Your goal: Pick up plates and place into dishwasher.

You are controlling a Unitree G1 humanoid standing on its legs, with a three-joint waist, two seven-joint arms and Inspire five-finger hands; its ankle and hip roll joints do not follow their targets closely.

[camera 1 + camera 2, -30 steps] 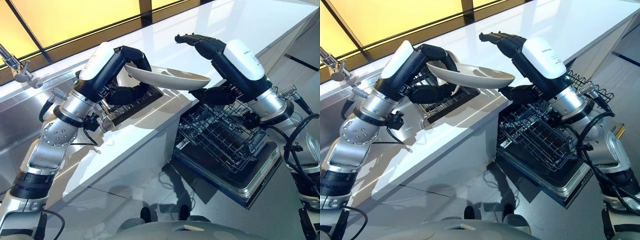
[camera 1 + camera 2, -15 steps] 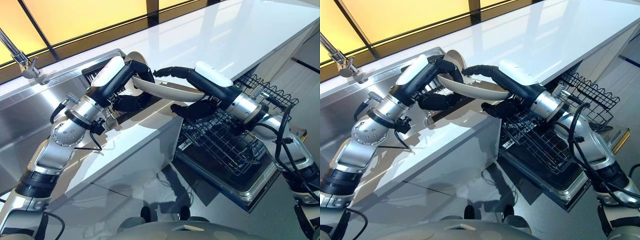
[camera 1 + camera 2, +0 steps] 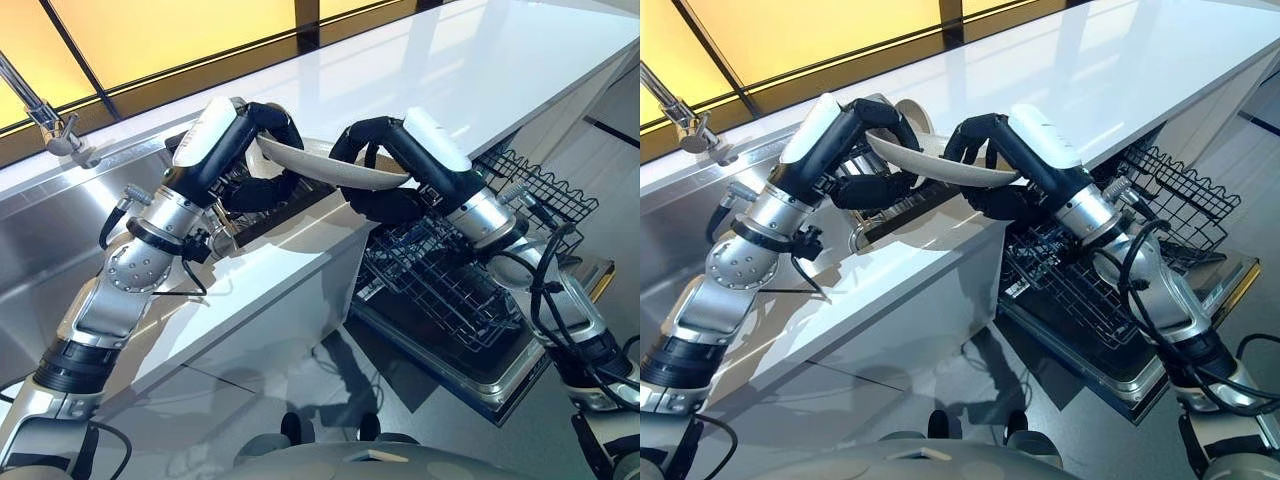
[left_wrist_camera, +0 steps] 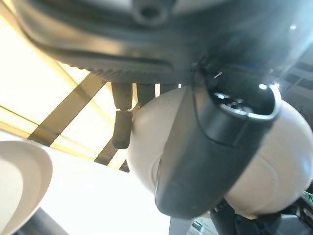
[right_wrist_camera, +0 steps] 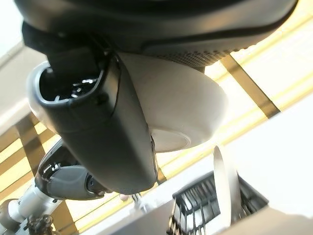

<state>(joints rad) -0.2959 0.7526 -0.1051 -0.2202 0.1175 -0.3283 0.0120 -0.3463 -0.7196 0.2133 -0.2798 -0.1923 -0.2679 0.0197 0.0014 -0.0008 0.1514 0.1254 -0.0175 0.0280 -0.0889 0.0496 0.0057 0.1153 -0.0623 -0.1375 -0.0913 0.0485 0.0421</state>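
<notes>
1. While both hands meet over the counter's edge, you see one white plate held tipped up on edge between them, above the white counter and just beside the open dishwasher rack.
2. Your left hand is clamped on the plate's rim on the side away from the rack, fingers curled over the top and thumb beneath; your left wrist view shows the thumb across the plate's underside.
3. Your right hand grips the rim nearest the rack, fingers wrapped over, thumb under.
4. Much of the plate is hidden by both hands.
5. Behind the plate, a second plate stands upright in the dark drying rack set in the counter, mostly covered by your left hand.
6. You can read no lettering on the plates.
</notes>
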